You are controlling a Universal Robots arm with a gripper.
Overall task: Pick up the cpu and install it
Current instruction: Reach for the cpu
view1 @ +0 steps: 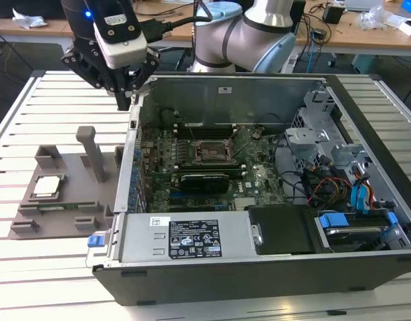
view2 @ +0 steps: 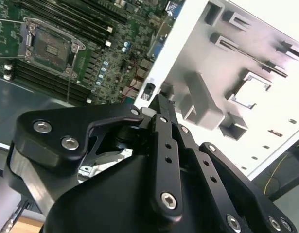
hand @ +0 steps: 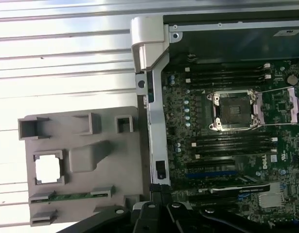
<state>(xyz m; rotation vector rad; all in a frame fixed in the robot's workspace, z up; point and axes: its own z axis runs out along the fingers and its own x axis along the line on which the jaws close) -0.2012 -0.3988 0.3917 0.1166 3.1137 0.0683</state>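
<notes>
Claw (view1: pixel 128 101) hangs closed and empty above the case wall (view1: pixel 127 175); best open wide, then descend squarely over the cpu (view1: pixel 46 186).

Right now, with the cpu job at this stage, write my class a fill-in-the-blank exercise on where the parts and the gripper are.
1. The cpu lies in the grey ____, outside the computer case.
2. In the exterior view, the cpu is on the case's ____ side.
3. The socket on the motherboard holds ____ chip.
4. The gripper hangs above the case wall nearest the cpu, carrying ____.

Missing words: tray; left; no; nothing.
</notes>
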